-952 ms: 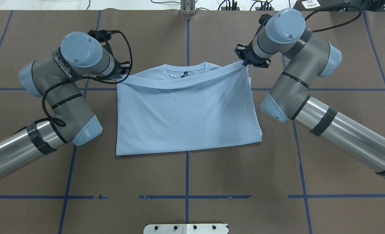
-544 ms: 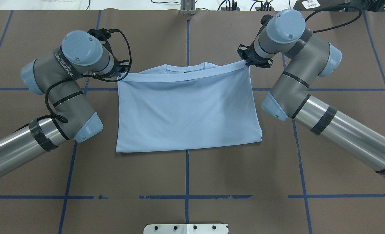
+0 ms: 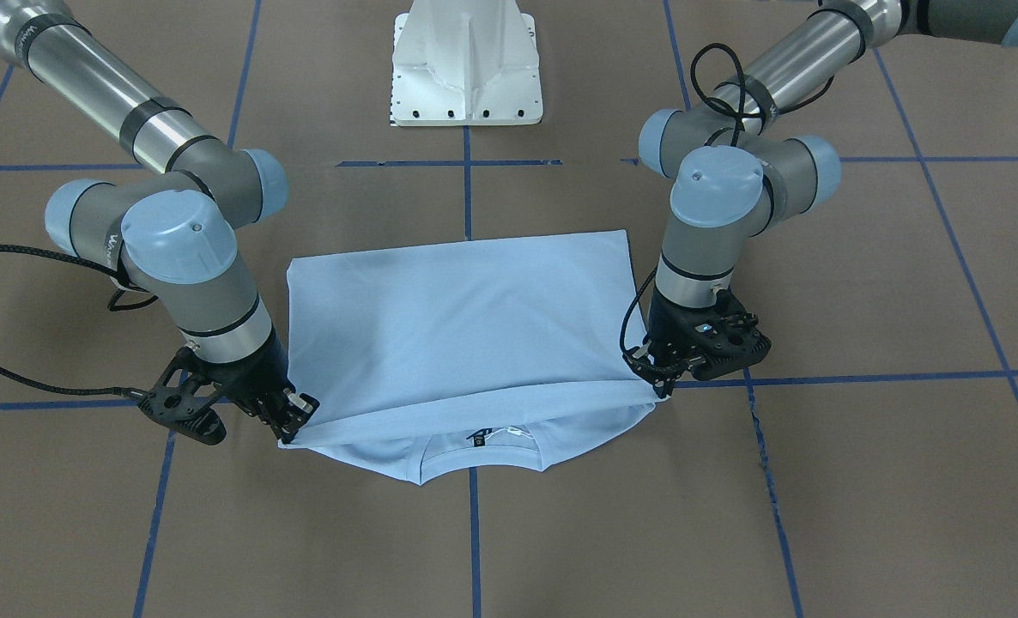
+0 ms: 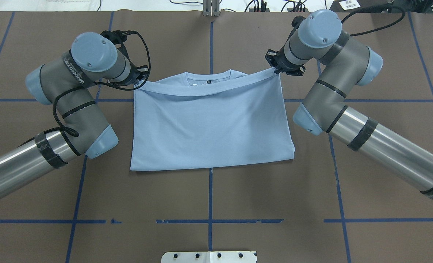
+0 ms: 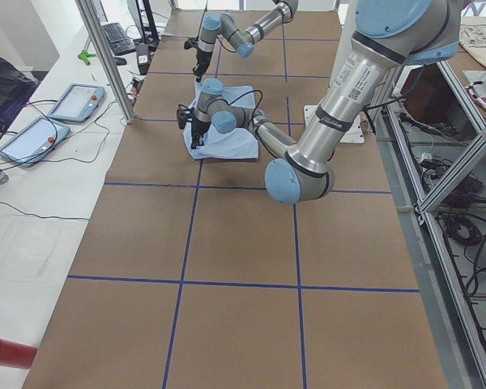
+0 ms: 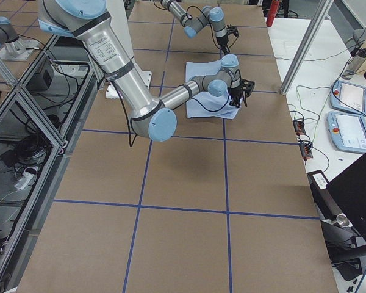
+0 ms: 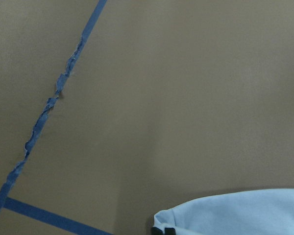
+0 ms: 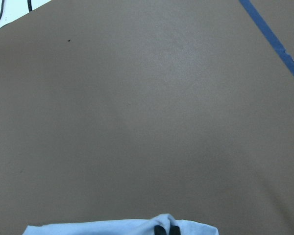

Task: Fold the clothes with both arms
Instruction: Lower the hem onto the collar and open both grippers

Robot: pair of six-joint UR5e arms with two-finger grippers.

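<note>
Overhead exterior: T-shirt (image 4: 209, 128) lies widthwise, collar away from robot; left gripper (image 4: 140, 81), right gripper (image 4: 275, 70) clamp its hem.

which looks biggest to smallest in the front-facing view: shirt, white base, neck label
1. shirt
2. white base
3. neck label, only a small dark speck

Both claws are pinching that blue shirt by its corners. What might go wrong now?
The left claw and right claw each grip only a small corner of the shirt, so the fabric might slip free. The held edge sags between them, so it may land wrinkled or crooked near the collar.
</note>
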